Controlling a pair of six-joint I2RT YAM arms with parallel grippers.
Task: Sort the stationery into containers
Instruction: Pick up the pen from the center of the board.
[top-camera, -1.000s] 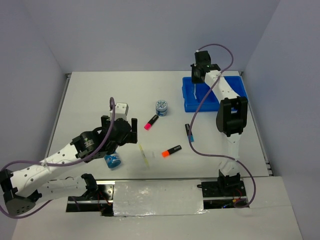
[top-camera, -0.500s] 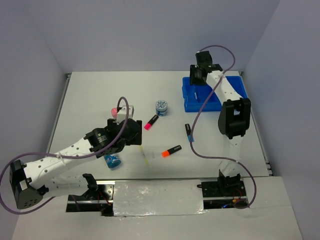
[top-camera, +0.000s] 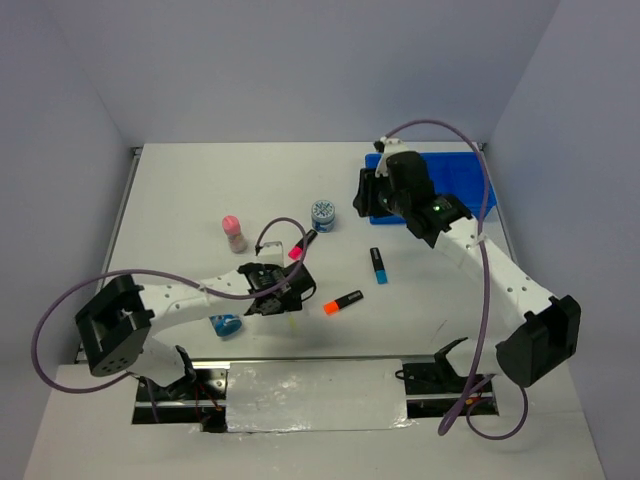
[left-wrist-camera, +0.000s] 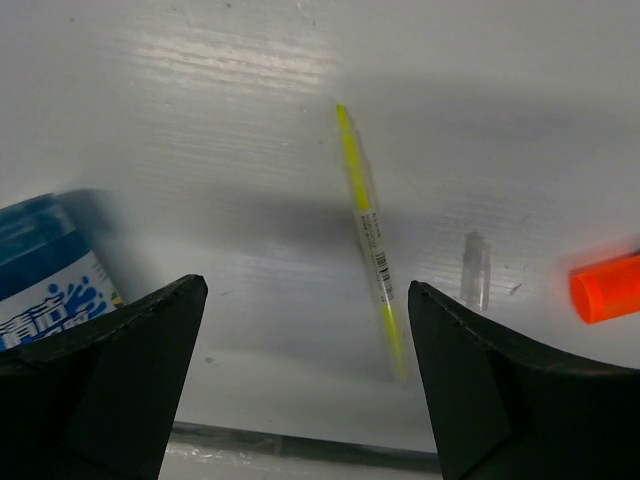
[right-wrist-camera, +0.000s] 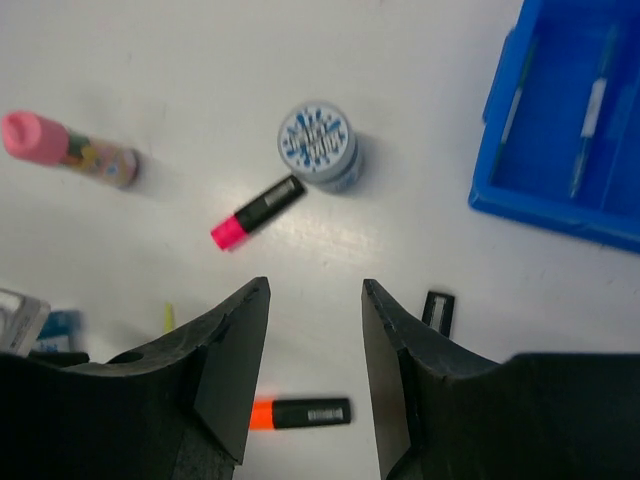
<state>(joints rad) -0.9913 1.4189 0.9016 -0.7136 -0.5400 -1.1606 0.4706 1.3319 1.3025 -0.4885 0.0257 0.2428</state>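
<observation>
A thin yellow pen (left-wrist-camera: 365, 222) lies on the white table between and just beyond the open fingers of my left gripper (left-wrist-camera: 305, 288), which hovers low over it (top-camera: 288, 292). My right gripper (top-camera: 368, 196) hangs open and empty (right-wrist-camera: 315, 287) beside the blue tray (top-camera: 455, 168), looking down on a round blue jar (right-wrist-camera: 318, 142), a pink-capped marker (right-wrist-camera: 258, 212) and an orange-capped marker (right-wrist-camera: 300, 412). Thin pale pens (right-wrist-camera: 590, 115) lie in the tray's compartments (right-wrist-camera: 545, 205). A pink-capped bottle (top-camera: 233, 233) stands at left. A blue-capped marker (top-camera: 378, 265) lies mid-table.
A second blue jar (top-camera: 225, 325) sits close to the left arm's wrist, at the left finger's side (left-wrist-camera: 45, 270). A small clear cap (left-wrist-camera: 476, 270) lies right of the yellow pen. The table's near edge (left-wrist-camera: 300, 445) runs just under the left fingers.
My left gripper moved right and toward the near edge, uncovering the pink-capped bottle, and now hovers over the yellow pen. My right gripper swung from above the tray toward the table's middle, jaws wider.
</observation>
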